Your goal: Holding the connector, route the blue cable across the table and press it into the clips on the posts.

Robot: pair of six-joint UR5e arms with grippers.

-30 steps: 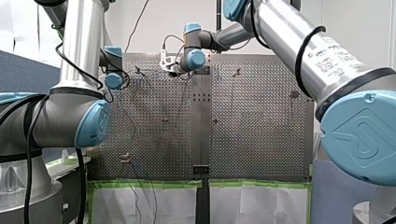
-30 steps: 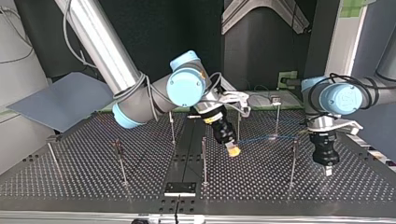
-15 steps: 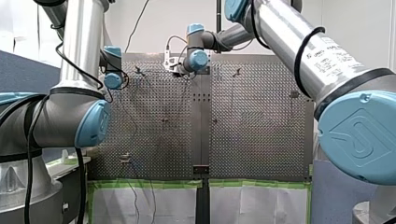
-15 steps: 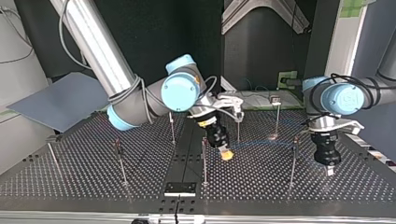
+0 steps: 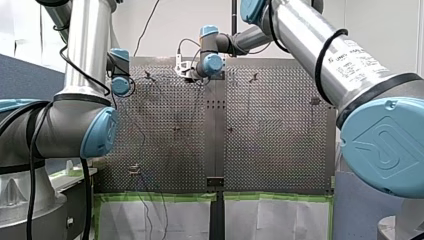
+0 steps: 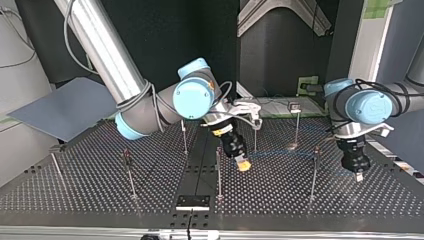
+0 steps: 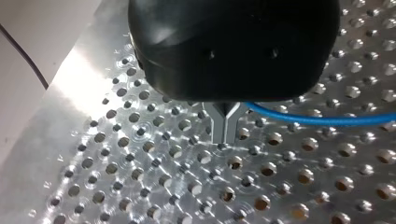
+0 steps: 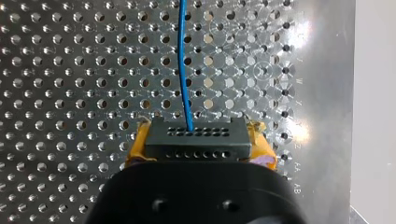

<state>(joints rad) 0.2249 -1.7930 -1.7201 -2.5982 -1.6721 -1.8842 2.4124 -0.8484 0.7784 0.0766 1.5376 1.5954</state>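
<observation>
In the right wrist view my right gripper is shut on the black connector, its yellow pads on either side. The blue cable runs straight ahead from the connector over the perforated table. In the top view my right gripper hangs tilted near the middle, and the cable stretches from it past a post toward my left gripper. In the left wrist view my left gripper has its metal fingers together, and the cable comes out sideways from between them.
Several thin posts stand on the table, among them one close to my right gripper, one behind it and one at the top view's left. A small black plate lies at the table's near edge in that view.
My right gripper moved toward the top view's left with the connector, then stopped. My left gripper shifted toward that view's right, drawing the cable with it.
</observation>
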